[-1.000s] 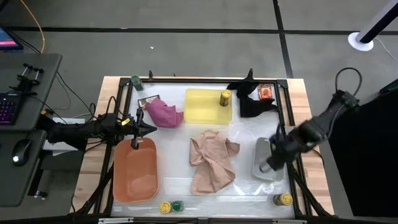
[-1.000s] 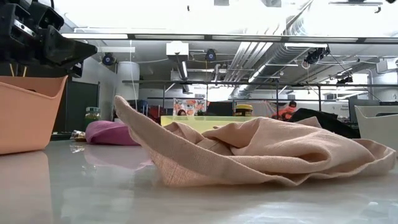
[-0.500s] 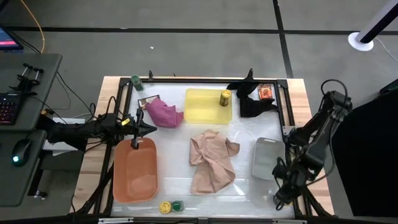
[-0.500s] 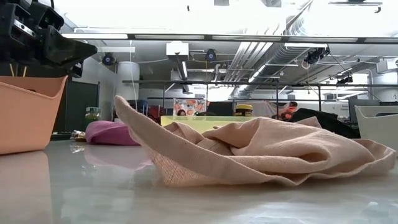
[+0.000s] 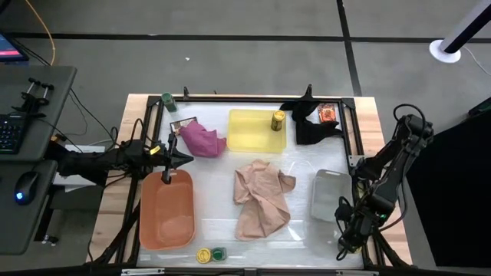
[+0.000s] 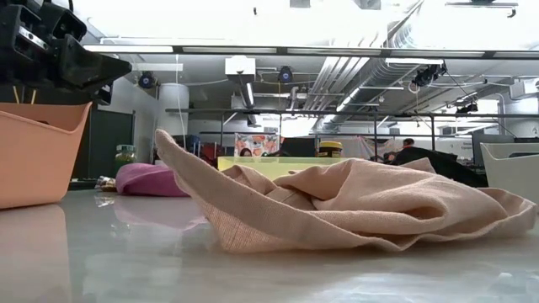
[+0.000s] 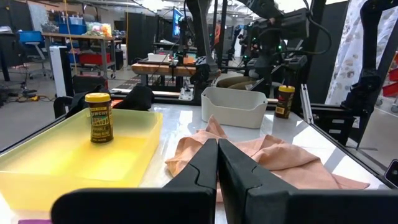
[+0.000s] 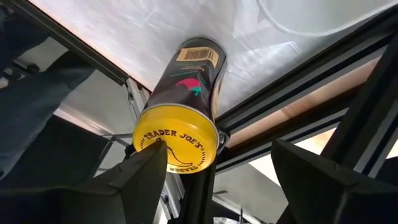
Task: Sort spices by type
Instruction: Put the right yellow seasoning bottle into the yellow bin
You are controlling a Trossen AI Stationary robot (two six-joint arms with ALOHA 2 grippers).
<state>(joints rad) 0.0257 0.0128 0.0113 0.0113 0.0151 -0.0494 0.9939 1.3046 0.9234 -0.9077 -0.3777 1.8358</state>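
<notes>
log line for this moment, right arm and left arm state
right gripper open over yellow-lid jar at near right table corner | left gripper shut, above orange tray | yellow tray holds one yellow-lid jar

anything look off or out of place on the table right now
Yes: a yellow-lidded jar sits at the table's near right corner against the black frame, seen tilted in the right wrist view, with the open right gripper closing in. A yellow and a green jar sit unsorted at the near edge.
</notes>
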